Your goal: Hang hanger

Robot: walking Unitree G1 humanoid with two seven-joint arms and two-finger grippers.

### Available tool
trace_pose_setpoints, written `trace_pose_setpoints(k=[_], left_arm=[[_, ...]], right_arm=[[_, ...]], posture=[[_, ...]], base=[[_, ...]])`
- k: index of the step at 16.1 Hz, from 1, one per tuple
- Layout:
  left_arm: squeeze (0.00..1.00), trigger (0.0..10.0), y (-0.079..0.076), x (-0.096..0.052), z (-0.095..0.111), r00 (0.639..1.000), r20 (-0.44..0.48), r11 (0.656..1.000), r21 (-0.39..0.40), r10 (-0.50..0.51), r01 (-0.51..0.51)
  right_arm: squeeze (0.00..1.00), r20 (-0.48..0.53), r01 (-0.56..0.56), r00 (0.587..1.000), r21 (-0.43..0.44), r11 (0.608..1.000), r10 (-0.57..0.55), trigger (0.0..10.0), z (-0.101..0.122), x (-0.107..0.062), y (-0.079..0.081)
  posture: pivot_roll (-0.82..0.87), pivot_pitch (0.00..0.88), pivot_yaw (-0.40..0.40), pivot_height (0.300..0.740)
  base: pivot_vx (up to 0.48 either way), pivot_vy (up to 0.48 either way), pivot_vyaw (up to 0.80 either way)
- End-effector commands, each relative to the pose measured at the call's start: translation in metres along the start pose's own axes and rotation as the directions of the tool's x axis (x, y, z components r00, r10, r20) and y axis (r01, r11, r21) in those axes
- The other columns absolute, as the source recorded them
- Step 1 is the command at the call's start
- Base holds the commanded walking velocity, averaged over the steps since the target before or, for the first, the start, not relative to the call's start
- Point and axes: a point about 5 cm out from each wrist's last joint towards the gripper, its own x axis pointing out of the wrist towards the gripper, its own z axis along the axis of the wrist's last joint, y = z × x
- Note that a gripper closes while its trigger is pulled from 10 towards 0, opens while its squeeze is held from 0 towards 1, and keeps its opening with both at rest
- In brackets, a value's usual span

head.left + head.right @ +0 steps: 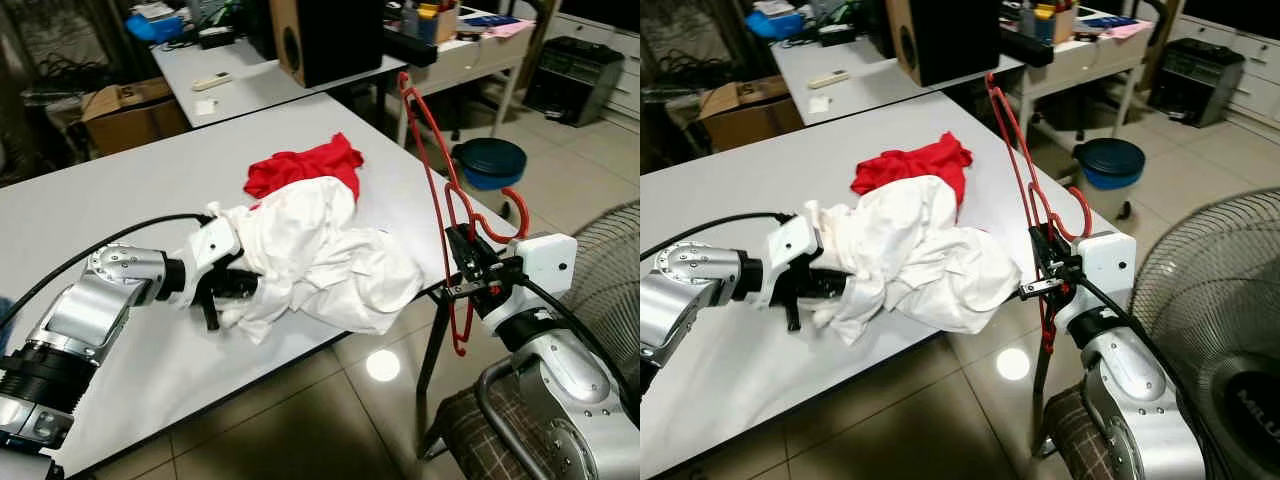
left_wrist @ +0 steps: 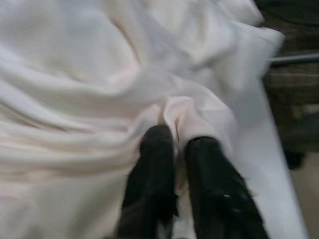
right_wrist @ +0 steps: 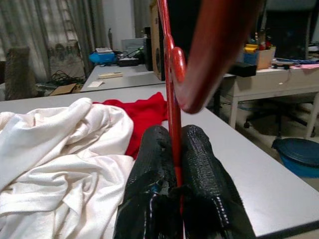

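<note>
The right claw (image 1: pixel 468 270) is clamped on the red hanger (image 1: pixel 437 190), holding it up just past the counter (image 1: pixel 120 200) edge. The left claw (image 2: pixel 174 149) pinches a fold of the white cloth (image 1: pixel 320 255). Best to keep both grips tight and the hanger steady.

Partial letters "MILU" on the fan (image 1: pixel 1225 360); the rest is cut off.

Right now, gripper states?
Left gripper: shut on the white cloth.
Right gripper: shut on the red hanger.
</note>
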Motion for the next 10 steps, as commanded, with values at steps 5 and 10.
trace_pose_setpoints(k=[5,10], left_arm=[[0.00,0.0,0.019,0.000,0.009,0.981,0.077,0.984,-0.013,0.179,-0.179],[0.00,0.0,0.058,-0.012,0.043,0.826,0.284,0.862,-0.313,0.486,-0.400]], right_arm=[[0.00,0.019,0.007,1.000,-0.001,1.000,-0.007,10.0,0.005,-0.001,0.004],[0.00,0.023,0.009,1.000,0.001,1.000,-0.010,10.0,0.006,0.000,0.004]], posture=[[-0.12,0.000,0.135,0.740],[-0.12,0.000,0.137,0.740]], base=[[0.000,0.000,0.00],[0.000,0.000,0.00]])
